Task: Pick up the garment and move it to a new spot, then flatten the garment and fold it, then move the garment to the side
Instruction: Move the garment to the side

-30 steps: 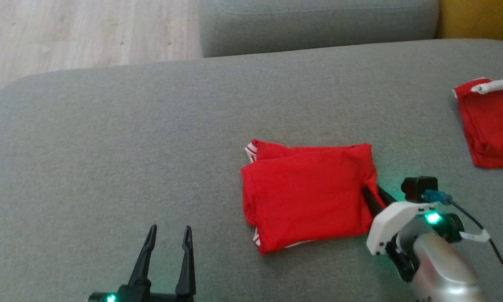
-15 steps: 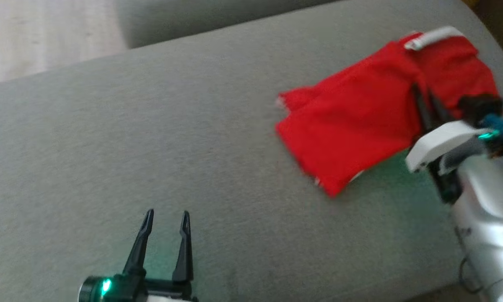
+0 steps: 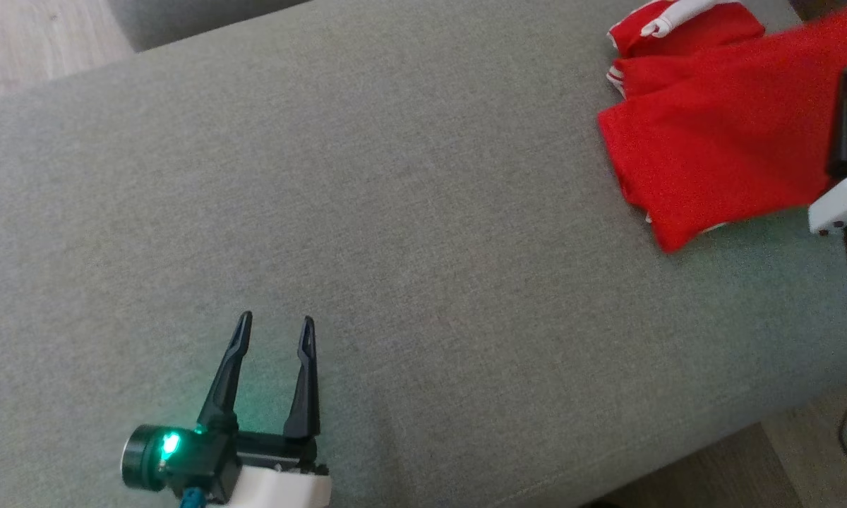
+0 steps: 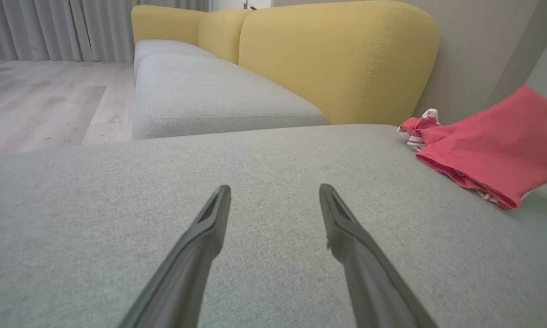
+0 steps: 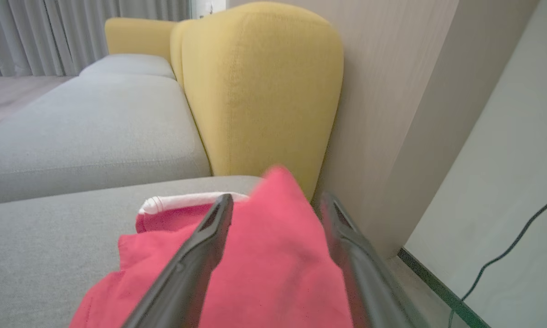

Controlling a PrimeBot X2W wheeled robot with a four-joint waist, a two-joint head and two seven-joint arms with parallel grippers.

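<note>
Head view: the folded garment [image 3: 720, 148] is lying toward the far right corner of the seat cushion [image 3: 409, 212]; the left gripper [image 3: 275, 321] is idling, spread wide, near the front edge. Left wrist view is revealing one end riding up. Right wrist view: the right gripper [image 5: 277, 200], spread wide, is straddling that cloth; pulling straight back should avoid snagging.

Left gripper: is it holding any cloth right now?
No, the left gripper stands open over bare cushion, the red garment lying off to one side.
</note>
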